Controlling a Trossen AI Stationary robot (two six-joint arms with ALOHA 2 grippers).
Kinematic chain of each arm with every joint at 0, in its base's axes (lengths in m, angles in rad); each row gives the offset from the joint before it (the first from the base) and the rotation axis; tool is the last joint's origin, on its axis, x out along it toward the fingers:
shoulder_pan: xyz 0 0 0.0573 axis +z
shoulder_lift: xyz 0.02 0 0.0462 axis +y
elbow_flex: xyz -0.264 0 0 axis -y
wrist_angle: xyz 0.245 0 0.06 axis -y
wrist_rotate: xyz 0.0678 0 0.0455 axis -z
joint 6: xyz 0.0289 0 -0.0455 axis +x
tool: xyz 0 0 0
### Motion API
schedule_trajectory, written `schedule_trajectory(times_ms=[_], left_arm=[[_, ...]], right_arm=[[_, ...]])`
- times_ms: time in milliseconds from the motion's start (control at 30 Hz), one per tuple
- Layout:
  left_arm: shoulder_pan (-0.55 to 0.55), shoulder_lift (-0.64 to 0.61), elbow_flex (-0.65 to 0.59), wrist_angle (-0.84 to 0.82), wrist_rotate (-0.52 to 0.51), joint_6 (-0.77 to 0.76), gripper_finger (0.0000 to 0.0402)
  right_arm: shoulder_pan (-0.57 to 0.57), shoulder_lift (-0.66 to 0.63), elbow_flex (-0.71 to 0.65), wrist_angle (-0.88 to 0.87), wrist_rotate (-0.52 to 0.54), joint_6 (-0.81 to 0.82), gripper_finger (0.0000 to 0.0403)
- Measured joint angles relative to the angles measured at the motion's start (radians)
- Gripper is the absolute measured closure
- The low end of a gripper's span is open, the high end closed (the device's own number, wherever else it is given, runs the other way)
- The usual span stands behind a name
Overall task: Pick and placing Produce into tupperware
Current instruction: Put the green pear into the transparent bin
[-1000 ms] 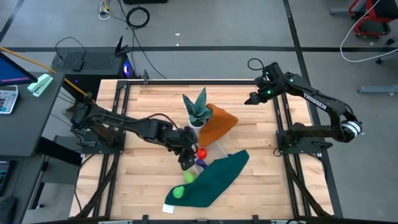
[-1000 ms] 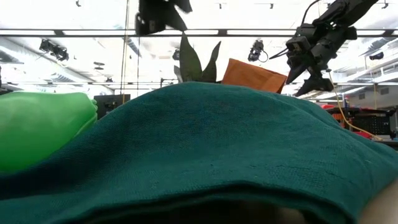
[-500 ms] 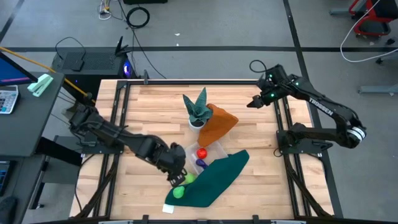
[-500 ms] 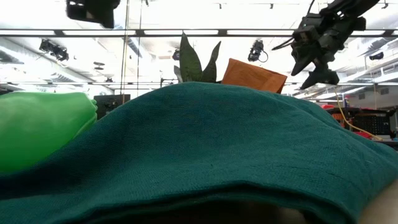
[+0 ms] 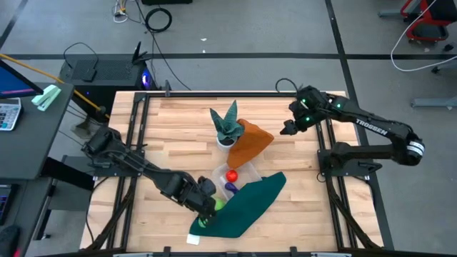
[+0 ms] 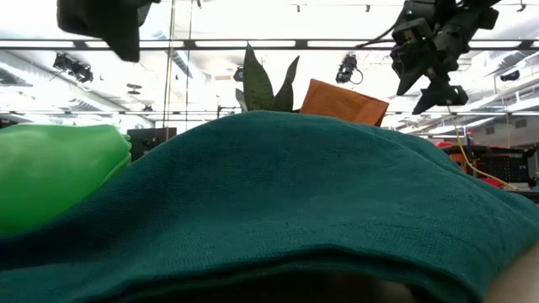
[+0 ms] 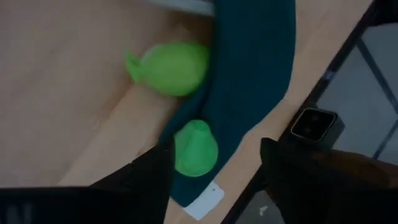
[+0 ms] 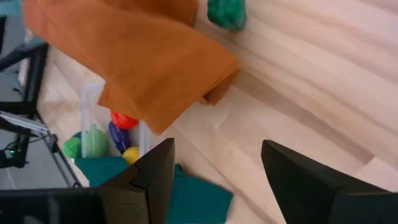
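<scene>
We see the left gripper [image 7: 211, 168], jaws open, above a green fruit [image 7: 195, 148] on the teal cloth [image 7: 249, 68], tupperware [image 5: 237, 177] holding red ball [image 5: 232, 175], right gripper [image 8: 214, 171], jaws open, near the orange cloth [image 8: 137, 62].

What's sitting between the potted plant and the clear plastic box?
In the high view, the orange cloth lies between the potted plant and the clear box, draped over part of the box.

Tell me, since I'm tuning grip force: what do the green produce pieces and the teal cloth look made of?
The two green produce pieces look like smooth moulded plastic or rubber: an even colour with a soft sheen. The teal cloth looks like woven fabric, matte, with visible weave and soft folds. The left tool hangs open over them.
</scene>
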Motion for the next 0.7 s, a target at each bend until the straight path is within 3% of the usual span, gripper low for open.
schedule_trajectory(times_ms=[367, 700], left_arm=[[-0.066, 0.129, -0.001, -0.017, 0.015, -0.013, 0.0094], [-0.073, 0.167, 0.0, 0.069, 0.035, -0.045, 0.0064]], right_arm=[[0.218, 0.0, 0.0, 0.0, 0.14, 0.164, 0.0201], [0.29, 0.0, 0.0, 0.002, 0.166, 0.177, 0.0201]])
